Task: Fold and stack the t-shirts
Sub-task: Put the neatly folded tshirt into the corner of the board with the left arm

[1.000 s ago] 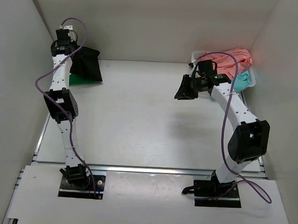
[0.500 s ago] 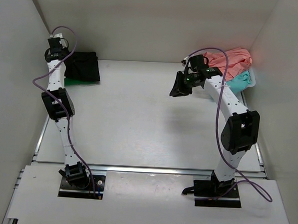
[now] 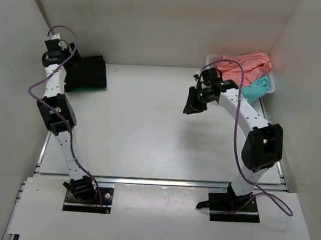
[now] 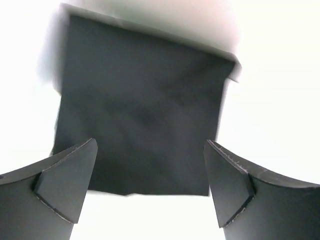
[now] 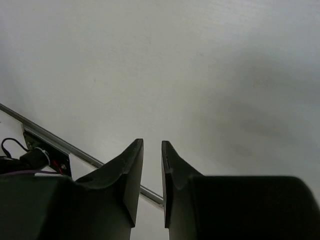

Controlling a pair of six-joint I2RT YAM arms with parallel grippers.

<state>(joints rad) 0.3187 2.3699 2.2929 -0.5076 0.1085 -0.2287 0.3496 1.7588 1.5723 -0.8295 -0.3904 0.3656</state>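
Observation:
The black t-shirt (image 3: 87, 72) lies folded flat at the far left corner of the table, with a thin green edge (image 3: 82, 88) showing under its near side. My left gripper (image 3: 53, 51) hovers just left of it, open. In the left wrist view the wide-apart fingers (image 4: 65, 185) frame the black square (image 4: 145, 110) and touch nothing. The coral-pink t-shirt (image 3: 244, 64) and the teal one (image 3: 257, 87) are heaped at the far right. My right gripper (image 3: 192, 103) hangs over the table to their left, its jaws nearly together with a thin slit (image 5: 152, 145) and nothing between them.
The heaped shirts sit in a white basket (image 3: 210, 60) against the right wall. White walls close in the table on the left, back and right. A metal rail (image 3: 162, 181) runs along the near edge by the arm bases.
My left gripper has opened and let go of the black t-shirt, which now lies flat, and has drawn back towards the left corner. The right arm has shifted slightly.

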